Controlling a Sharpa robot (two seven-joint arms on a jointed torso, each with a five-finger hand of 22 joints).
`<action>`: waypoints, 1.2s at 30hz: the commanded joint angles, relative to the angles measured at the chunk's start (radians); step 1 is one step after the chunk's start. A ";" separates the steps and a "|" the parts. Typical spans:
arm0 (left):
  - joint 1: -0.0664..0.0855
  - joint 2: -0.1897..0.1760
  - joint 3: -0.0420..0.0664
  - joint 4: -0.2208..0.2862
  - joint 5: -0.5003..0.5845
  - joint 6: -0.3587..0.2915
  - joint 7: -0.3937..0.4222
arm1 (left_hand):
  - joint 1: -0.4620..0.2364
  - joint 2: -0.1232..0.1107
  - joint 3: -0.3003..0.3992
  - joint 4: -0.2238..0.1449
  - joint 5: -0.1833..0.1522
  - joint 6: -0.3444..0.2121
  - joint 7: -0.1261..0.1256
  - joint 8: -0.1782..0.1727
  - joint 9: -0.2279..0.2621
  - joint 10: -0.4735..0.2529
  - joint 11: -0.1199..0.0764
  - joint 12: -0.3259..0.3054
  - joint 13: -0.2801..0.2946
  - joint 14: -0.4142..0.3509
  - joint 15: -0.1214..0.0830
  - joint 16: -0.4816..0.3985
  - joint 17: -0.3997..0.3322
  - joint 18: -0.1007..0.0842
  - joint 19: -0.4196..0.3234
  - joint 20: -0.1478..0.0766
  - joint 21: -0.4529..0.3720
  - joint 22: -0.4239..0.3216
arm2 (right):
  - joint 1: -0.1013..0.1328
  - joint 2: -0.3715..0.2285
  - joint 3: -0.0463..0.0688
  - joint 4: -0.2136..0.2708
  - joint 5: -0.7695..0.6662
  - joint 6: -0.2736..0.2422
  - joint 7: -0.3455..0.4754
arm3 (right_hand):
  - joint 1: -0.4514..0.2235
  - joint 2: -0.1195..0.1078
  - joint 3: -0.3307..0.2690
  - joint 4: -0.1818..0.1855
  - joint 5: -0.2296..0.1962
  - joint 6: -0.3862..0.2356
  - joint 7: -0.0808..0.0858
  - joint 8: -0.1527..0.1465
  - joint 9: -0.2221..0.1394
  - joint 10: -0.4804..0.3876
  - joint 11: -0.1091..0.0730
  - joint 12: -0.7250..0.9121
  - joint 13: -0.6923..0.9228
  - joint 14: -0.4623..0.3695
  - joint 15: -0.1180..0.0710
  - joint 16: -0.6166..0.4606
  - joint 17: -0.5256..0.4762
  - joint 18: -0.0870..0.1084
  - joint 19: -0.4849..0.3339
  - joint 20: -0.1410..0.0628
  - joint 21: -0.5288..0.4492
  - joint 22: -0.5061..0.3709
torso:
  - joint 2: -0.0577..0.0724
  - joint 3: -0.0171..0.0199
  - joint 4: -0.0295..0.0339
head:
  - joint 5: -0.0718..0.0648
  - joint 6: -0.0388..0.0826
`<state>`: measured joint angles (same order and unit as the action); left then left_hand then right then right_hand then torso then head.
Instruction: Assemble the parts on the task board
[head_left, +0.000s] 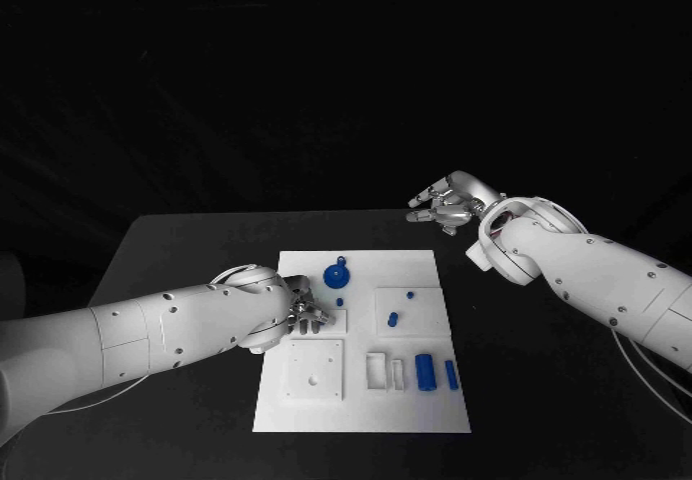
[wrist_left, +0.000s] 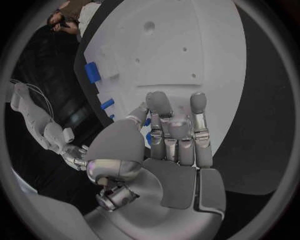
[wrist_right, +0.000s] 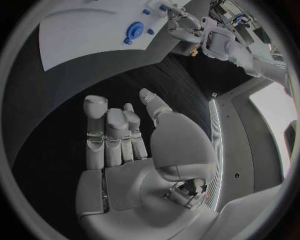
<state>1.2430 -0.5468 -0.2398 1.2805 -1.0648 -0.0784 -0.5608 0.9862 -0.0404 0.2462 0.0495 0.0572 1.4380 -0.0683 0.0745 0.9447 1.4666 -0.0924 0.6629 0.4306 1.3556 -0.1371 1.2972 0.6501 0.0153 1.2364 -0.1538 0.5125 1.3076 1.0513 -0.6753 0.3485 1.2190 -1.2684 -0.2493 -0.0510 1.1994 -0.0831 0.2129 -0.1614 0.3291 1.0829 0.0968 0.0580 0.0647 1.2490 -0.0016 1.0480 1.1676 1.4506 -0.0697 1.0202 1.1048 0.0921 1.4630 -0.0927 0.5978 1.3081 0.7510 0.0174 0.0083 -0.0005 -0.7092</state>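
We find the left hand (head_left: 300, 312), over the task board (head_left: 310, 412), with thumb and finger closed, and the right hand (head_left: 451, 203) empty with fingers apart; the blue gear (head_left: 336, 276) looks light, rigid, best pinched at its rim.

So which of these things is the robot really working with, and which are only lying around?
For the job:
white task board
blue gear-like part
blue cylinder part
small blue peg
left robot hand

Just there:
black table
right robot hand, away from the board
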 joint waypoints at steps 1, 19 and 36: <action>-0.001 0.004 0.000 0.000 0.003 0.008 0.005 | 0.010 -0.028 0.021 0.034 -0.007 0.005 0.001 -0.002 0.002 0.047 -0.005 0.003 -0.003 -0.001 -0.008 0.001 0.000 -0.015 0.002 -0.003 -0.002 0.020 | -0.001 0.000 0.001 0.001 0.003 0.010 0.010 | -0.010 0.003 -0.002 0.005 0.002 0.000 -0.001 0.004 -0.001 -0.006 -0.004 -0.005 -0.001 -0.001 -0.003 -0.007 -0.001 0.012 0.043 0.003 -0.004 0.066 | 0.000 0.0009 -0.0004 | 0.000 0.000; 0.001 -0.030 0.002 0.013 0.015 0.007 0.010 | 0.047 -0.131 -0.132 0.209 -0.005 0.010 0.003 -0.004 -0.001 0.047 -0.003 0.003 -0.015 -0.008 -0.007 -0.003 -0.008 -0.015 -0.003 -0.002 -0.001 0.019 | -0.004 -0.004 0.001 -0.001 0.007 0.006 0.010 | -0.011 0.002 -0.006 0.007 0.000 -0.002 0.000 0.004 -0.001 -0.006 -0.003 -0.005 -0.002 -0.001 -0.002 -0.008 -0.002 0.012 0.043 0.003 -0.007 0.065 | 0.000 -0.0005 0.0003 | -0.006 0.007; 0.055 -0.077 0.064 0.021 0.145 0.046 0.014 | 0.056 -0.119 -0.227 0.235 0.001 -0.095 0.040 -0.011 -0.146 0.041 0.020 -0.085 -0.042 -0.059 0.007 -0.075 -0.100 -0.015 -0.026 0.008 -0.039 0.008 | -0.011 -0.004 0.001 -0.012 0.009 0.004 0.010 | -0.007 -0.001 -0.050 0.005 0.020 -0.020 0.004 0.004 -0.001 -0.007 0.000 -0.009 -0.006 -0.001 0.000 -0.010 -0.003 0.014 0.044 0.005 -0.014 0.065 | 0.000 -0.0006 0.0002 | -0.002 0.020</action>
<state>1.2923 -0.6221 -0.1777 1.3063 -0.9840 -0.0568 -0.5596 1.0436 -0.1625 0.0160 0.2783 0.0623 1.3322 -0.0250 0.0661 0.7839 1.4651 -0.0762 0.5765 0.3899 1.2998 -0.1282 1.2224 0.5487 0.0154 1.2143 -0.1430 0.4724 1.3073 1.0409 -0.6787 0.3485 1.2072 -1.2637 -0.2498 -0.0500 1.1994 -0.0831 0.1697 -0.1571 0.3457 1.0722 0.1003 0.0580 0.0648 1.2489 -0.0016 1.0442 1.1627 1.4506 -0.0696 1.0154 1.1027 0.0920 1.4630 -0.0928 0.5885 1.3078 0.7508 0.0165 0.0083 -0.0033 -0.6918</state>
